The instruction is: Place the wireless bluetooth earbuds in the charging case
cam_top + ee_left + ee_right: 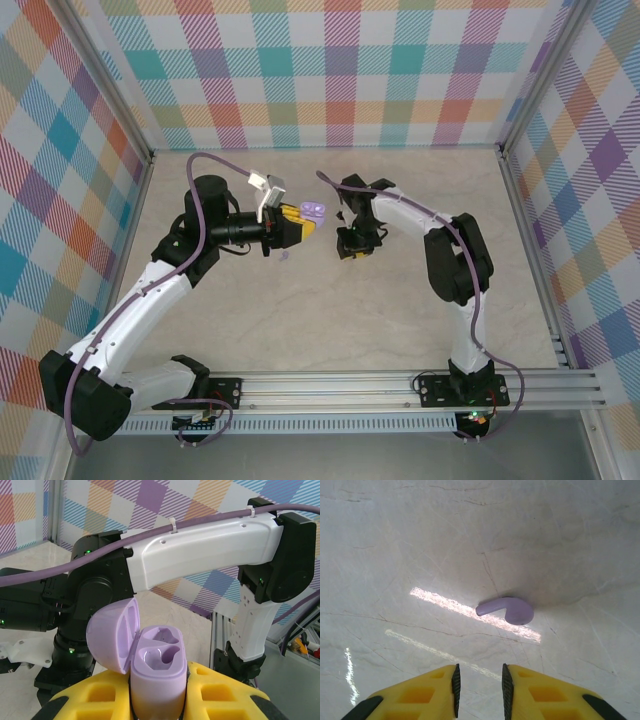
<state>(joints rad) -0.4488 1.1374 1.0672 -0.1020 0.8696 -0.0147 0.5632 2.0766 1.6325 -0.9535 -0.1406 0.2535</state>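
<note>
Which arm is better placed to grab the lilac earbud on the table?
Right: its empty end effector hovers open just short of the earbud. The left end effector is busy clamping the open case.

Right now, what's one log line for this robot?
left end effector: holds lilac charging case, open and empty | right end effector: open, over table | lilac earbud: lying on table

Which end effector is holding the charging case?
The left end effector, shut on the open lilac case; the right end effector holds nothing, above a loose lilac earbud.
</note>
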